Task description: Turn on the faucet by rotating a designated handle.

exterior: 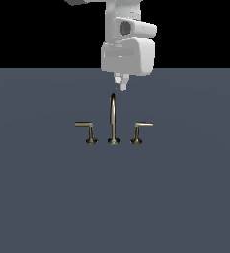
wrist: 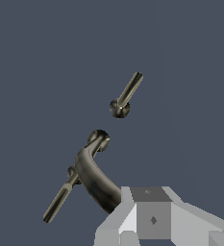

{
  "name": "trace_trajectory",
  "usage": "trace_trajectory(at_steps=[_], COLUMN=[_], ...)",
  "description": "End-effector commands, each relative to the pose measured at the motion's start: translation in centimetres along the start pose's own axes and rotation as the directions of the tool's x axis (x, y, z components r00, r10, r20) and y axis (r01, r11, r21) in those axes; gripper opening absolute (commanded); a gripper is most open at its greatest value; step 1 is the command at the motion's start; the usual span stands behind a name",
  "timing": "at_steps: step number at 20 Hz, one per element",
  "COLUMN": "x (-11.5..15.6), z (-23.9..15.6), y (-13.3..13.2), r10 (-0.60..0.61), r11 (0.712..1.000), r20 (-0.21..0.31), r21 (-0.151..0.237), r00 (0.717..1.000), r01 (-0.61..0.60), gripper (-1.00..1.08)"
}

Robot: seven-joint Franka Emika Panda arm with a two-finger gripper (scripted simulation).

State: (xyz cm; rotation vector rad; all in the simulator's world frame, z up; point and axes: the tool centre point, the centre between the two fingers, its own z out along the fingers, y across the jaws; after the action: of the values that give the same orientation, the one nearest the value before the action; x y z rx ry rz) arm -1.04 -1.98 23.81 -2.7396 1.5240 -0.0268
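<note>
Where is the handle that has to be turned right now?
In the exterior view, the handle stands on the exterior view's right of the arched spout, its arm pointing away from it; the gripper hangs above the spout.

The spout [exterior: 113, 118] rises between the right-bending handle [exterior: 140, 131] and its twin [exterior: 87, 132], narrowing both gaps; the floor [exterior: 185, 197] around them lies open.

A: Faucet state?
B: Small brassy-bronze metal three-piece faucet [exterior: 114, 126] standing on flat grey surface: tall thin arched spout [exterior: 113, 118] in the middle, upright on a round flared base
A: And the handle?
B: Short brassy L-shaped lever handle [exterior: 140, 131] just beside the spout on the exterior view's right, thin arm level, pointing away from the spout; nothing touching it
</note>
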Motion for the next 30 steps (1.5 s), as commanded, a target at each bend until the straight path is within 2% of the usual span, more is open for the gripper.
trace_trajectory(at_steps=[1, 7, 17, 24, 30], x=[1.4, 5.2, 11.0, 13.2, 13.6], z=[1.8, 6.1, 12.3, 14.5, 14.9], y=[-0.6, -1.7, -2.2, -2.0, -2.0], r10=[0.065, 0.222, 0.444, 0.521, 0.536], r11=[0.998, 0.975, 0.896, 0.854, 0.844], r20=[0.0, 0.0, -0.001, 0.001, 0.001], r21=[-0.002, -0.008, -0.016, -0.018, -0.018], r00=[0.998, 0.975, 0.896, 0.854, 0.844], r01=[-0.065, -0.222, -0.444, -0.52, -0.536], gripper=[-1.0, -1.0, -1.0, -1.0, -1.0])
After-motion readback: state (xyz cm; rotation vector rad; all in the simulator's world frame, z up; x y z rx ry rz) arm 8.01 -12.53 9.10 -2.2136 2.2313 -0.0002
